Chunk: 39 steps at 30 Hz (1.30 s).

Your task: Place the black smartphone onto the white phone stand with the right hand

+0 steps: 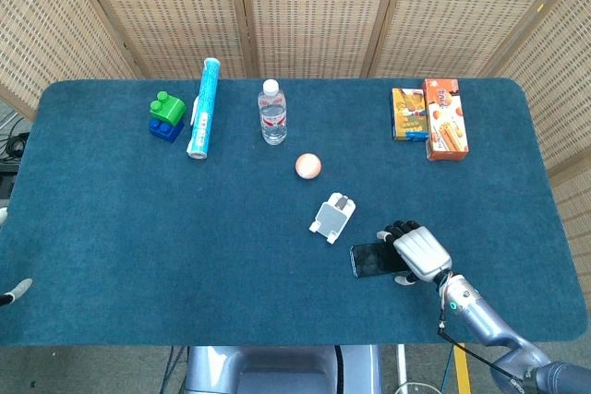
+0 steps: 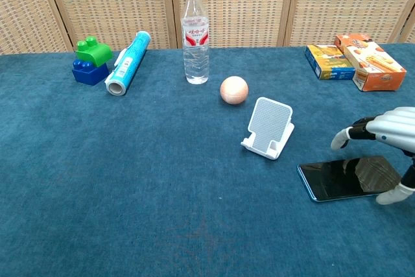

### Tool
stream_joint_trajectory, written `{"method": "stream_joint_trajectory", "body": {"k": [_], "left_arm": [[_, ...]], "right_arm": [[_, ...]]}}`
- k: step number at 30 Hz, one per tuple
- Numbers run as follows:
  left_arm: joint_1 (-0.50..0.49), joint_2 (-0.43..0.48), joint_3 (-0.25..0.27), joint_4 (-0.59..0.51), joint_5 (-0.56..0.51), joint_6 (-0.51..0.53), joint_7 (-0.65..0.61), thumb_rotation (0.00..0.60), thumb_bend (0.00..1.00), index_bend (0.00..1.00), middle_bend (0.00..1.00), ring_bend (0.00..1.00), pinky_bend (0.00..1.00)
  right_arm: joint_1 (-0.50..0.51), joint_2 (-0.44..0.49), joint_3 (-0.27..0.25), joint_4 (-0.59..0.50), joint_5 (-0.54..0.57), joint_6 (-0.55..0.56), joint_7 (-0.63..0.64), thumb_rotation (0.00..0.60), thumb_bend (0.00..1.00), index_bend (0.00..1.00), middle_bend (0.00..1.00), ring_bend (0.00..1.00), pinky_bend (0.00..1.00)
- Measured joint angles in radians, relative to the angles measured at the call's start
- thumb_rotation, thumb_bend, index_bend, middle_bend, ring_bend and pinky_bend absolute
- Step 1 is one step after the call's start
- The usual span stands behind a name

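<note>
The black smartphone (image 1: 367, 260) lies flat on the blue table, screen up, just right of the white phone stand (image 1: 332, 217). The stand (image 2: 268, 128) is upright and bears nothing. My right hand (image 1: 417, 252) is over the phone's right end, fingers spread and pointing left. In the chest view this hand (image 2: 391, 129) hovers above the phone (image 2: 340, 179), its fingers arched over it and its thumb low at the near edge; it holds nothing. Only a fingertip of my left hand (image 1: 10, 295) shows at the bottom left edge.
A pink ball (image 1: 308, 166) sits behind the stand, with a water bottle (image 1: 272, 113) further back. A blue roll (image 1: 203, 108) and green-blue blocks (image 1: 167, 115) lie at the back left. Two snack boxes (image 1: 430, 119) stand at the back right.
</note>
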Motion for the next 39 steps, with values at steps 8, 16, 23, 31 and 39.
{"method": "stream_joint_trajectory", "body": {"k": [8, 16, 23, 31, 39], "left_arm": [[0.001, -0.001, 0.001, 0.002, 0.001, 0.000, 0.002, 0.600, 0.00, 0.00, 0.00, 0.00, 0.00], [-0.001, -0.003, 0.000, 0.000, -0.003, -0.005, 0.008, 0.600, 0.00, 0.00, 0.00, 0.00, 0.00], [-0.004, -0.005, -0.001, -0.006, -0.007, -0.011, 0.021, 0.600, 0.00, 0.00, 0.00, 0.00, 0.00], [-0.006, -0.007, -0.001, -0.009, -0.009, -0.014, 0.027, 0.600, 0.00, 0.00, 0.00, 0.00, 0.00], [-0.007, -0.008, -0.002, -0.010, -0.010, -0.015, 0.030, 0.600, 0.00, 0.00, 0.00, 0.00, 0.00]], "right_arm": [[0.005, -0.040, -0.016, 0.087, -0.037, 0.032, 0.008, 0.600, 0.00, 0.26, 0.29, 0.23, 0.26], [0.007, -0.087, -0.035, 0.189, -0.058, 0.046, 0.058, 0.600, 0.00, 0.26, 0.29, 0.23, 0.26], [0.011, -0.117, -0.055, 0.253, -0.067, 0.044, 0.096, 0.600, 0.06, 0.29, 0.32, 0.25, 0.30], [0.014, -0.125, -0.076, 0.270, -0.070, 0.025, 0.140, 0.600, 0.31, 0.42, 0.43, 0.38, 0.39], [0.012, -0.114, -0.094, 0.273, -0.097, 0.062, 0.180, 0.600, 0.36, 0.44, 0.47, 0.41, 0.42]]}}
